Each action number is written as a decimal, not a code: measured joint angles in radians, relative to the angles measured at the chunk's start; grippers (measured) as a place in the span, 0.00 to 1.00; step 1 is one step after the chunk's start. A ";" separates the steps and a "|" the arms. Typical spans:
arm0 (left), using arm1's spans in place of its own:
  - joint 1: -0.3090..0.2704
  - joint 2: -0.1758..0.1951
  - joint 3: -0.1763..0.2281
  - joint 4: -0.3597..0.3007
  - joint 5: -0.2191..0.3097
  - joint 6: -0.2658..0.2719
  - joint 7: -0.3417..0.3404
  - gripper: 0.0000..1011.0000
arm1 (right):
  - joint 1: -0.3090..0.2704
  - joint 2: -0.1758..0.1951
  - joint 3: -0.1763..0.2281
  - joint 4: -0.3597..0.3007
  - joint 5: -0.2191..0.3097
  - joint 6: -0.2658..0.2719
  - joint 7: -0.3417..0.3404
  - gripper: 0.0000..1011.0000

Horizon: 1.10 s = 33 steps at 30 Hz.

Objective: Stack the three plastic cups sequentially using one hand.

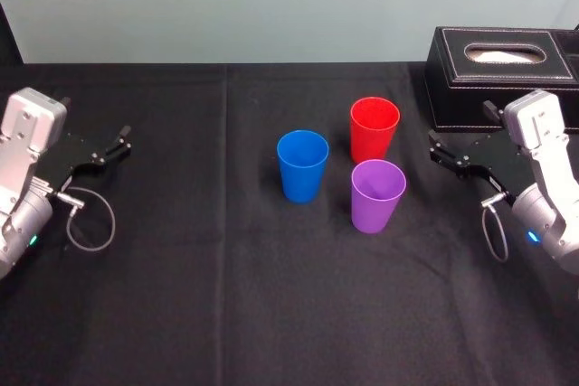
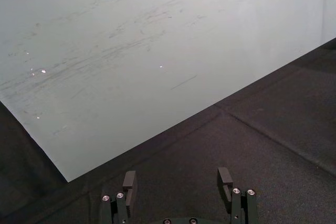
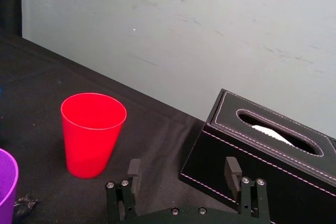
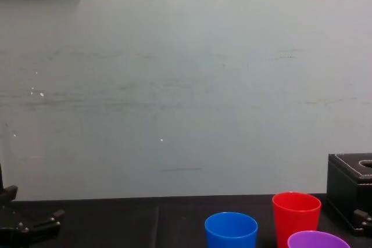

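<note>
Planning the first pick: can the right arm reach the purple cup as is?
Probably yes. The right gripper sits to the right of the purple cup, jaws open, with bare cloth between; the red cup stands farther back, off that path.

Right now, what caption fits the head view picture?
Blue cup, red cup and purple cup stand unstacked between open left gripper and open right gripper.

Head view looks down on the red cup (image 1: 374, 128); chest view (low, level) and right wrist view share it.
</note>
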<state>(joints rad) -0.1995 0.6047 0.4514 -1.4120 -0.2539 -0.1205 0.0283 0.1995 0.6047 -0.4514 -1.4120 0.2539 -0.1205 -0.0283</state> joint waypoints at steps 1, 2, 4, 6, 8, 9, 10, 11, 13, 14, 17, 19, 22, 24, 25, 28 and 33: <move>0.000 0.000 0.000 0.000 0.000 0.000 0.000 0.99 | 0.000 0.000 0.000 0.000 0.000 0.000 0.000 0.99; 0.000 0.000 0.000 0.000 0.000 0.000 0.000 0.99 | 0.000 0.000 0.000 0.000 0.000 0.000 0.000 0.99; 0.000 0.000 0.000 0.000 0.000 0.000 0.000 0.99 | 0.000 0.000 0.000 0.000 0.000 0.000 0.000 0.99; 0.000 0.000 0.000 0.000 0.000 0.000 0.000 0.99 | 0.000 0.000 0.000 0.000 0.000 0.000 0.000 0.99; 0.000 0.000 0.000 0.000 0.000 0.000 0.000 0.99 | 0.000 0.000 0.000 0.000 0.000 0.000 0.000 0.99; 0.000 0.000 0.000 0.000 0.000 0.000 0.000 0.99 | 0.000 0.000 0.000 0.000 0.000 0.000 0.000 0.99; 0.000 0.000 0.000 0.000 0.000 0.000 0.000 0.99 | 0.000 0.000 0.000 0.000 0.000 0.000 0.000 0.99; 0.000 0.000 0.000 0.000 0.000 0.000 0.000 0.99 | 0.000 0.000 0.000 0.000 0.000 0.000 0.000 0.99; 0.000 0.000 0.000 0.000 0.000 0.000 0.000 0.99 | 0.000 0.000 0.000 0.000 0.000 0.000 0.000 0.99; 0.000 0.000 0.000 0.000 0.000 0.000 0.000 0.99 | 0.000 0.000 0.000 0.000 0.000 0.000 0.000 0.99; 0.000 0.000 0.000 0.000 0.000 0.000 0.000 0.99 | 0.000 0.000 0.000 0.000 0.000 0.000 0.000 0.99; 0.000 0.000 0.000 0.000 0.000 0.000 0.000 0.99 | 0.000 0.000 0.000 0.000 0.000 0.000 0.000 0.99; 0.000 0.000 0.000 0.000 0.000 0.000 0.000 0.99 | -0.010 0.001 0.014 -0.004 -0.001 -0.009 0.004 0.99; 0.000 0.000 0.000 0.000 0.000 0.000 0.000 0.99 | -0.024 0.004 0.027 -0.013 0.002 -0.015 0.010 0.99; 0.000 0.000 0.000 0.000 0.000 0.000 0.000 0.99 | -0.031 0.007 0.031 -0.017 0.005 -0.018 0.013 0.99; 0.000 0.000 0.000 0.000 0.000 0.000 0.000 0.99 | -0.068 0.021 0.046 -0.043 0.013 -0.034 0.026 0.99; 0.000 0.000 0.000 0.000 0.000 0.000 0.000 0.99 | -0.127 0.044 0.073 -0.085 0.042 -0.059 0.055 0.99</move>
<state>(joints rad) -0.1995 0.6047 0.4514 -1.4119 -0.2539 -0.1205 0.0283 0.0728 0.6487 -0.3784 -1.4974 0.2957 -0.1795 0.0272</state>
